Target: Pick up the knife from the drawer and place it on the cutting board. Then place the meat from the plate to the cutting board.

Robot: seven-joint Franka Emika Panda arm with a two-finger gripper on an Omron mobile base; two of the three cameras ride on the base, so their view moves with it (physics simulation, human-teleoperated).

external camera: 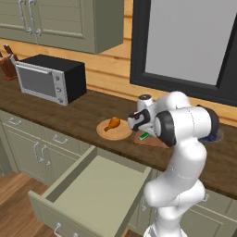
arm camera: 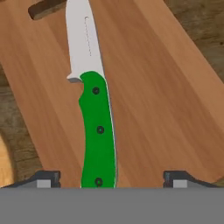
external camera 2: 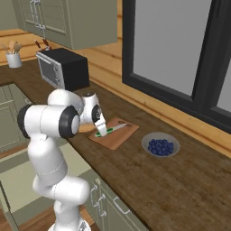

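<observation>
1. The gripper (arm camera: pixel 112 177) stands with its jaws wide apart just above the cutting board (arm camera: pixel 153 100); its two dark fingertips (arm camera: pixel 46 178) sit one on each side of the knife's handle without touching it, so it grasps nothing.
2. The knife (arm camera: pixel 97 127) lies flat on the cutting board, green handle toward the gripper and grey blade pointing away, toward the board's far end.
3. In the right base view the knife (external camera 2: pixel 110 130) lies along the cutting board (external camera 2: pixel 122 135), with the gripper (external camera 2: pixel 102 131) over its green handle end.
4. The cutting board rests on the dark wooden counter (external camera 2: pixel 180 180), between the plate and the bowl of blueberries (external camera 2: pixel 160 145).
5. The plate (external camera: pixel 121 134) lies on the counter just beside the cutting board (external camera: pixel 157 142), on its left in the left base view.
6. The meat (external camera: pixel 111 123) is on the plate, an orange-brown drumstick lying near its middle.
7. The drawer (external camera: pixel 99 196) stands pulled out below the counter, its inside bare and its metal handle (external camera: pixel 58 228) on the front near the picture's bottom edge.
8. A microwave (external camera: pixel 51 77) sits further left on the counter, with a knife block (external camera: pixel 8 65) beside it.
</observation>
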